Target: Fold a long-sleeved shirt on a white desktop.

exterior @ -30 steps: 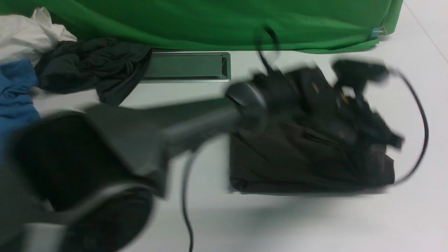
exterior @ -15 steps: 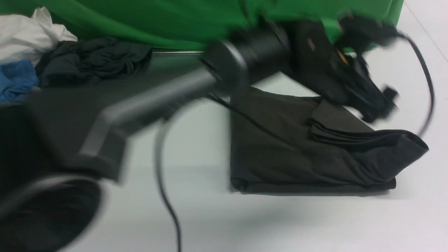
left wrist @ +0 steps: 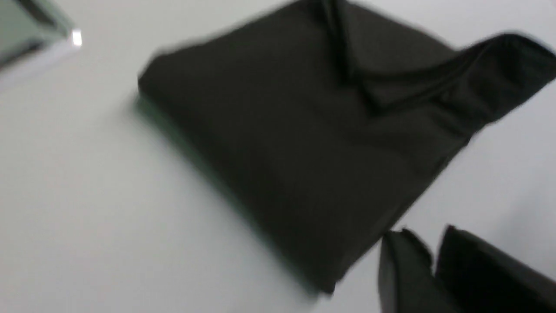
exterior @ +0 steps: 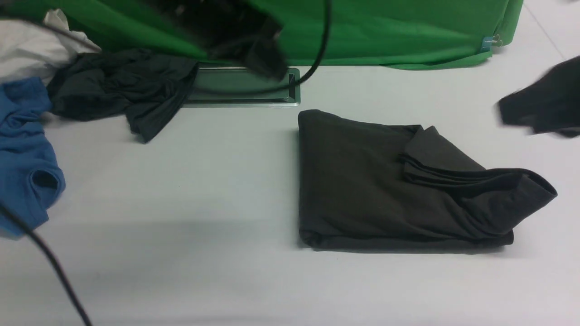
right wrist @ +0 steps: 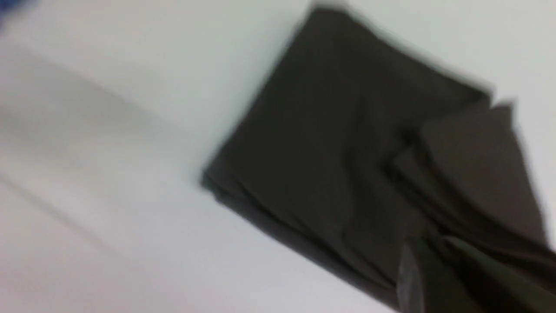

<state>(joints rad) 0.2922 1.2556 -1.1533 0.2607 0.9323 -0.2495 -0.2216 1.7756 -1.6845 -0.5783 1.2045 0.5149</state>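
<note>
Far to the left of the cable tray and nearer me lies the bright blue garment, with a white cloth behind it. The smaller dark-grey garment is bunched against the tray's left end. Directly over the tray, blurred against the green backdrop, is my left arm, raised clear of the surface. In its wrist view the left claw shows its two fingers close together with nothing between them, so I read it as slightly open and empty, though the blur makes that less than certain. Just right of the tray and nearer me, the long-sleeved shirt lies flat on the surface. It is folded into a compact rectangle whose long axis runs left to right, and its far-left corner sits just beside the tray's right end. At the end farthest from the tray, a stack of layered edges juts past the rectangle's corner. Well right of the tray, at the picture's edge, is my right arm. The right claw is closed and holds nothing. I judge the fold all but done. If anything remains, it is tucking that jutting end, which lies below and just left of the right claw. The right arm is therefore the nearer one, while the left would have to cross the whole shirt.
</note>
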